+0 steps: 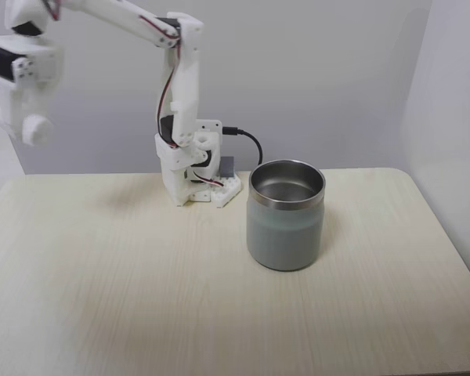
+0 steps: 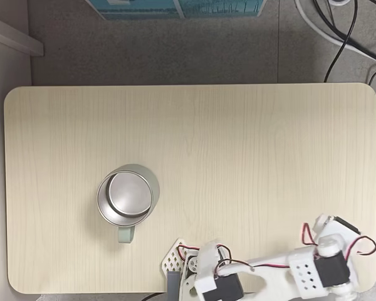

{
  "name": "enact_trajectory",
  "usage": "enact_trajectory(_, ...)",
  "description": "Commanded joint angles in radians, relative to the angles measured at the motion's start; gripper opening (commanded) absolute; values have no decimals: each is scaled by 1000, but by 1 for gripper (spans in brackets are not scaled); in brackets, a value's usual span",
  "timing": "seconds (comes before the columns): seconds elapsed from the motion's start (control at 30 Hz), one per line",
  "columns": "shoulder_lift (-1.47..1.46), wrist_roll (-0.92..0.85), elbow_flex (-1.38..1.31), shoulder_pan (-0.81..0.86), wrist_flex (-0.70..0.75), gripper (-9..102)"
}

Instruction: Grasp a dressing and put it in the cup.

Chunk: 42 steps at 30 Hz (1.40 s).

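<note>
**Arm parked to the side, cup waiting, no roll on the table**

In a fixed view from the front, the end effector (image 1: 23,94) hangs high, far left of the cup (image 1: 286,227) and well above the table (image 1: 102,298); whether its fingers are parted, or hold anything, I cannot tell. The arm's base (image 1: 196,176) stands behind the cup, slightly left of it. The cup sits upright, its steel inside bare. In a fixed view from above, the cup (image 2: 126,197) lies left of centre, with the end effector (image 2: 329,263) far to its right near the table edge. I cannot find the dressing anywhere around the cup. Judging by its kind, a gauze roll would be light and squashy; pinch it gently across the middle.
</note>
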Motion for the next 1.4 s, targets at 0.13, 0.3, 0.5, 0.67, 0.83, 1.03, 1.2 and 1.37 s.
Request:
enact_trajectory(0.13,-213,89,-84,-288,29,0)
enact_trajectory(0.3,-339,124,-176,-554,28,0)
enact_trajectory(0.5,-400,166,-252,-848,31,0)
enact_trajectory(0.67,-413,178,-331,-1066,31,0)
enact_trajectory(0.83,-407,215,-388,-1278,28,0)
enact_trajectory(1.03,-396,275,-425,-1514,17,0)
enact_trajectory(1.2,-350,334,-469,-1654,-32,0)
enact_trajectory(1.37,-313,342,-500,-1697,-84,0)
